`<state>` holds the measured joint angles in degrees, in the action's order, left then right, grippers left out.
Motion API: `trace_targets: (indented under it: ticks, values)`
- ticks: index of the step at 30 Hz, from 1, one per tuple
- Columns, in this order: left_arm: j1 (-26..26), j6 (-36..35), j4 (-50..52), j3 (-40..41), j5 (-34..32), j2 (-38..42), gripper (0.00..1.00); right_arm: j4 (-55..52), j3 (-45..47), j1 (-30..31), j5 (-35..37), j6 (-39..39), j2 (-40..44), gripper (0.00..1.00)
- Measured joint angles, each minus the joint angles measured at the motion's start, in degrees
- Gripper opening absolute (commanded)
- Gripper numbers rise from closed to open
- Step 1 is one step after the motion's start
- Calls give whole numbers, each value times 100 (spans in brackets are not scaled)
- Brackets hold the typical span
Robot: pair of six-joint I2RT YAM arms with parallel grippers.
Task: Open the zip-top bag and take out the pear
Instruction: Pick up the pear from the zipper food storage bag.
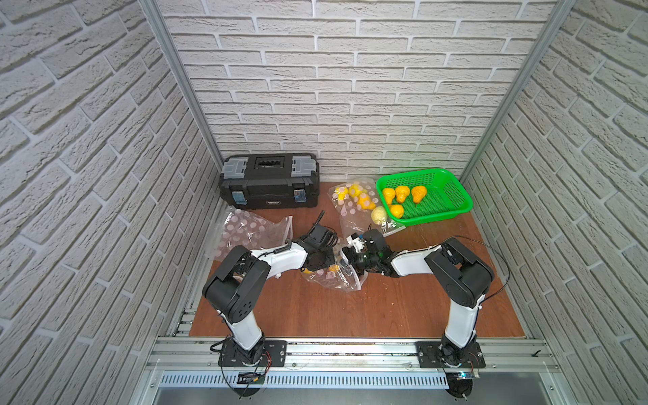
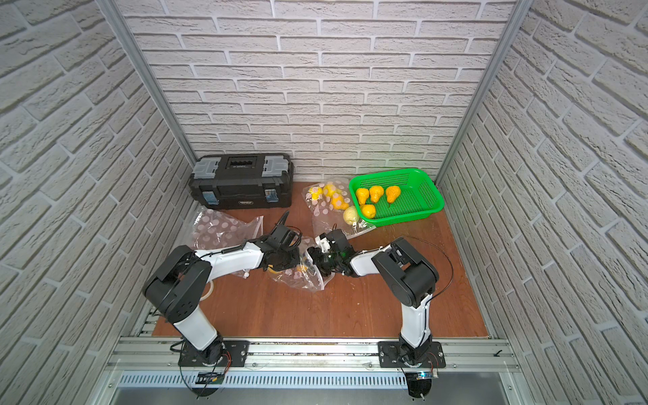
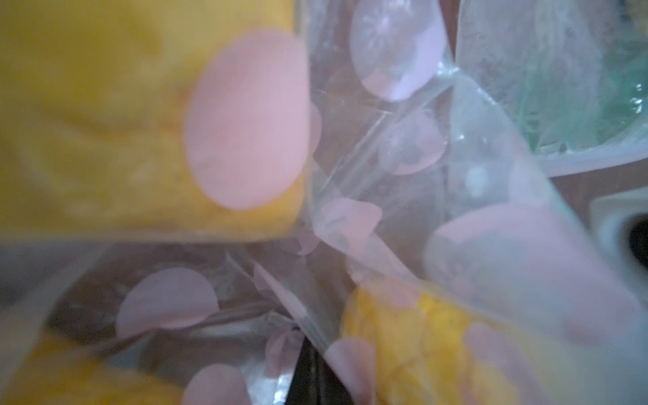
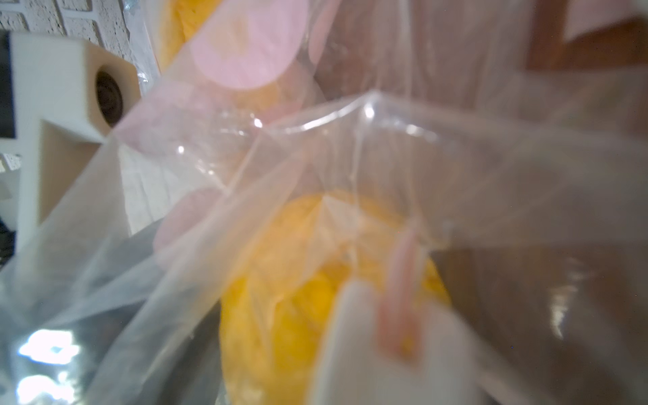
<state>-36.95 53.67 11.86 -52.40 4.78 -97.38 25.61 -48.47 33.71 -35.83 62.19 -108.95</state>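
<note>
Lying crumpled mid brown wooden table [image 1: 350, 315], clear pink-dotted zip-top plastic bag [image 1: 342, 282], rough yellow pear [image 4: 280, 301] inside, left gripper [image 1: 322, 263] closed tight at its 10 o'clock, right gripper [image 1: 347, 261] with jaws apart at 2 o'clock

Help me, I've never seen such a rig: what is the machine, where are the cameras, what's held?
Two robot arms are bolted to a rail before a table, each ending in a two-fingered gripper. The two wide pictures look down from overhead, nearly alike; the two blurry close-ups come from cameras on the wrists. On the table lie a toolbox, a green basket with four pears, a fruit bag beside it, a crumpled bag at the left, and the middle bag with a pear inside. The left gripper is shut, seemingly pinching the middle bag; the right gripper is open at it.
</note>
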Motion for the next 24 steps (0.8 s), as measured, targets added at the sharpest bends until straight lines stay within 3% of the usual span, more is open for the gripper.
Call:
trace_targets:
  ticks: [13,24]
  values:
    - [-20,11,-251,85,133,-11,0,-409,179,-44,855,-136,402,50]
    - [74,7,-343,138,210,-9,0,-1270,960,-608,911,-514,1683,39]
